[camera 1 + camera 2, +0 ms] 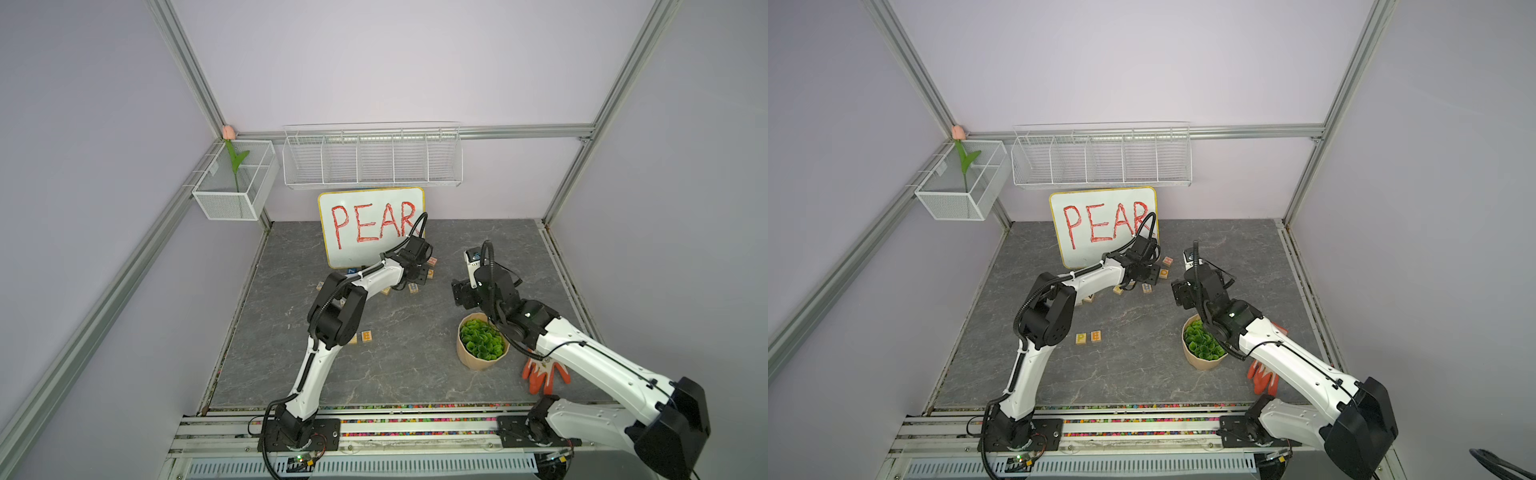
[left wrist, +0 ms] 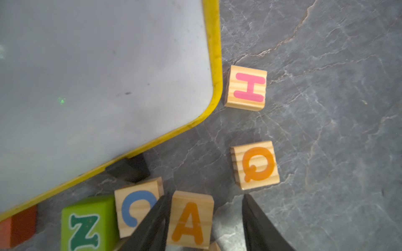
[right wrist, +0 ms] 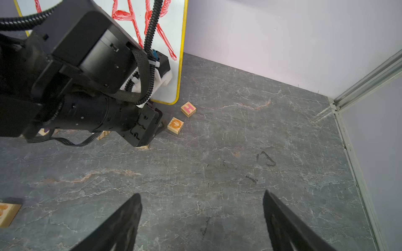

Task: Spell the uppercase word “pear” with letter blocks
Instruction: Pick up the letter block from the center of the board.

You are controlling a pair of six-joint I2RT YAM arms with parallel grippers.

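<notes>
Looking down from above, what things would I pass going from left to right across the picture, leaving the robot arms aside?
Mesh basket holding a tulip → whiteboard reading PEAR → potted plant → orange glove.

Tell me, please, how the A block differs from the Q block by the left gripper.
The A block lies inside the open left gripper; the Q block lies outside it, beyond one fingertip. The A block has a blue-lettered block close beside it; the Q block stands apart from every other block. PEAR needs the A block, not the Q block. Both are light-wood blocks with orange letters facing up.
</notes>
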